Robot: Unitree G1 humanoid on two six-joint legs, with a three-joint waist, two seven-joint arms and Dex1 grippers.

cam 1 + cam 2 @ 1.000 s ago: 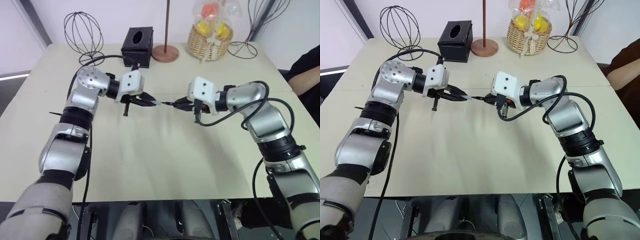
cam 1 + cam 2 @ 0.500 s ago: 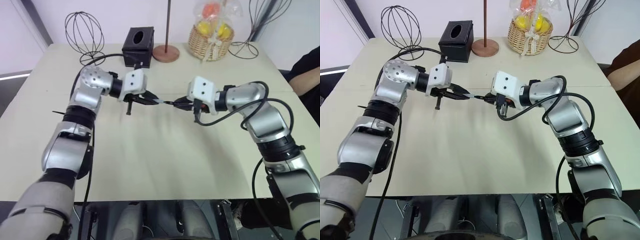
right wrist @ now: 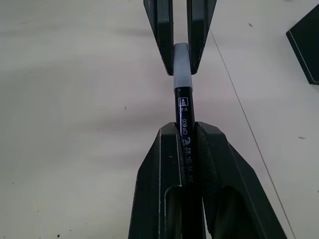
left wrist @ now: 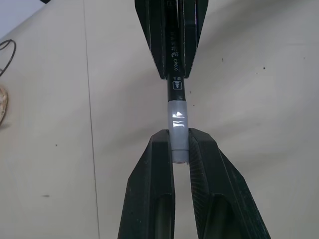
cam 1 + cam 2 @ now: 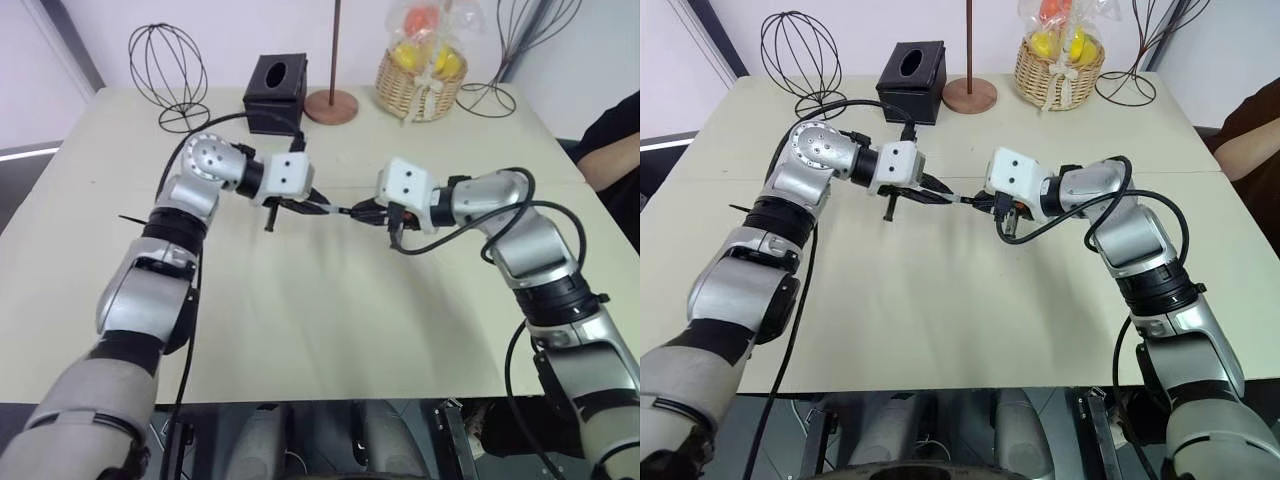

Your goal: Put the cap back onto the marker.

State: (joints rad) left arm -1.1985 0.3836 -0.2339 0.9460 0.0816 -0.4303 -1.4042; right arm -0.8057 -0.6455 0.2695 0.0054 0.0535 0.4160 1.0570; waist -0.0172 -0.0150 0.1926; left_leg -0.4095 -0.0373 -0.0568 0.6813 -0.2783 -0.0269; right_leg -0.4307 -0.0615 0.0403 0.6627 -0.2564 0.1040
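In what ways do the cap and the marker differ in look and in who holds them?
The cap is short and pale grey; the marker is long, thin and black with white print. The left gripper holds the cap, the right gripper the marker. Both lie in one line, joined.

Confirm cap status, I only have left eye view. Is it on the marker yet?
Observer: Left wrist view shows the cap seated over the marker end, no gap visible.
Operator: Who holds what?
Observer: Left gripper is shut on the cap; right gripper is shut on the marker barrel.
Operator: Aligned?
Observer: Right wrist view shows the cap and barrel in one straight line.
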